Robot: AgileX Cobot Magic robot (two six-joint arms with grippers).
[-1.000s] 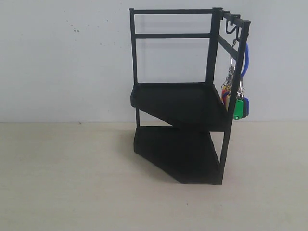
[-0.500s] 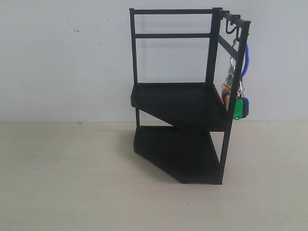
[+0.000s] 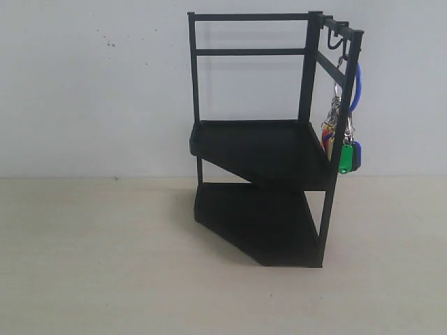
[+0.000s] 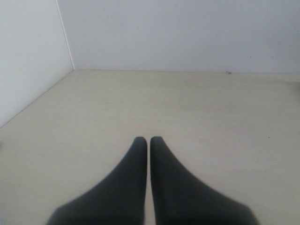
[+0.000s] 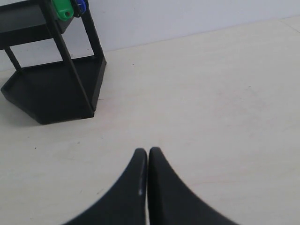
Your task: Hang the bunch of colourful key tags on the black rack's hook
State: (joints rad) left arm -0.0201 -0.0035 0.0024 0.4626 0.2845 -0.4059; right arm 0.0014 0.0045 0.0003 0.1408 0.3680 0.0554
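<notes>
- No change is noted over the last second. The colourful key tag bunch (image 3: 346,158) is found in the same spot, with no swing detectable. The black rack (image 3: 258,148) is unmoved on the counter (image 3: 105,258).
- The bunch is suspended from a hook (image 3: 336,40) on the top rail at the rack's right corner. Its blue loop (image 3: 358,87) is draped below the rail, and the tags are dangling beside the upper tray, well clear of the counter. Which ring is actually seated on the hook is too small to be made out.
- The stillness is read as the bunch being settled. The hanging is judged done, with nothing left to be placed.
- Exterior view: the whole rack, the hook and the full length of the bunch are shown. No arm or claw is caught in it.
- Left wrist view: the left claw (image 4: 148,140) is seen with its fingers pressed together and nothing held between them. Only bare counter and a wall corner (image 4: 65,42) are shown beyond it. Rack and bunch are not included.
- Right wrist view: the right claw (image 5: 148,152) is likewise drawn together and empty, well apart from the rack. The rack's lower tray (image 5: 51,89) is shown, and only the lowest tags, one green (image 5: 61,8) and one blue (image 5: 80,5), are caught at the frame edge. The hook is cut off there, so the hang can be confirmed from the exterior view alone
</notes>
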